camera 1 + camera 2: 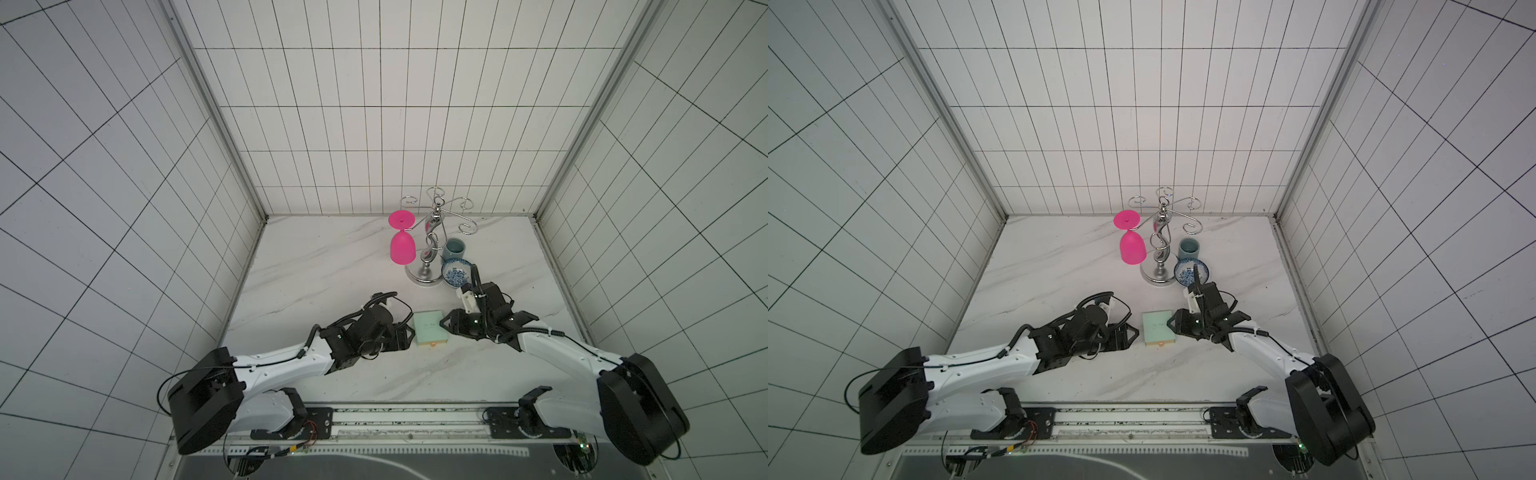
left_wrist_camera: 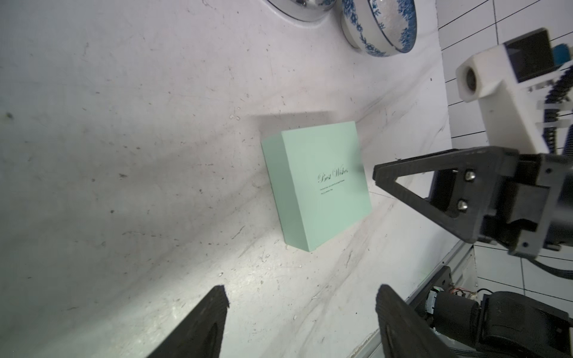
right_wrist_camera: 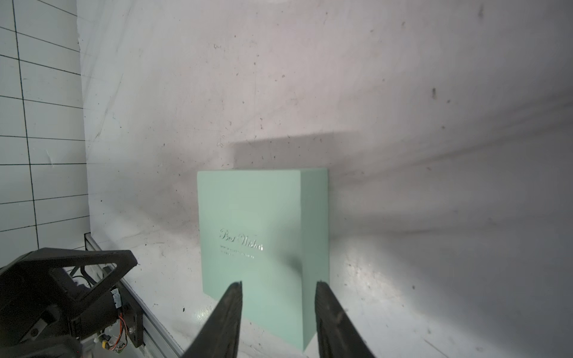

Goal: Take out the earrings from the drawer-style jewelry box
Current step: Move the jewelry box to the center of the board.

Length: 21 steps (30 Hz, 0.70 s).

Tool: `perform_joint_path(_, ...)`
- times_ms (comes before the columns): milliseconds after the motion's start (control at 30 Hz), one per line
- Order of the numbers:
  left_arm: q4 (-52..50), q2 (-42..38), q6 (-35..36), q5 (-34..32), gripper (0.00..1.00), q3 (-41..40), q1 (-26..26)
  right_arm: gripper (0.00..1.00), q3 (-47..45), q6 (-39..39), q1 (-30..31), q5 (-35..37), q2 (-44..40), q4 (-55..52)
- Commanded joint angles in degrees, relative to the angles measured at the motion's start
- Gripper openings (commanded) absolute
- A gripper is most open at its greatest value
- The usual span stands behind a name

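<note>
Box (image 1: 430,328), mint green with its tan drawer tab (image 1: 434,344) showing at the near edge, lies flat on the marble table (image 1: 324,270) between your two claws. Your right claw (image 3: 279,283) has a narrow gap between its jaws, set around the box's right edge, and you cannot tell whether they touch it. Your left claw (image 2: 302,294) stands wide and empty just short of the left side, and a blue-and-white bowl (image 1: 456,272) sits farther back.
</note>
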Motion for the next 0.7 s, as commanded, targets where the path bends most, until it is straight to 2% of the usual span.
perform_joint_path(0, 4.05, -0.46, -3.21, 2.62, 0.74, -2.35, 1.83, 0.38, -3.12, 1.91, 1.16, -3.14, 1.72, 4.91)
perform_joint_path(267, 3.47, -6.26, -6.31, 3.27, 0.69, -8.27, 5.91, 0.31, 4.91, -0.11, 5.1, -2.81, 11.96, 6.34)
perform_joint_path(433, 3.87, -10.53, -7.18, 3.88, 0.68, -12.08, 11.48, 0.3, 12.62, -2.06, 7.6, -2.19, 19.46, 6.03)
perform_joint_path(667, 5.08, -9.29, -4.73, 5.69, 0.67, -12.72, 15.33, 0.31, 19.32, -1.37, 11.33, -4.46, 26.4, 8.62)
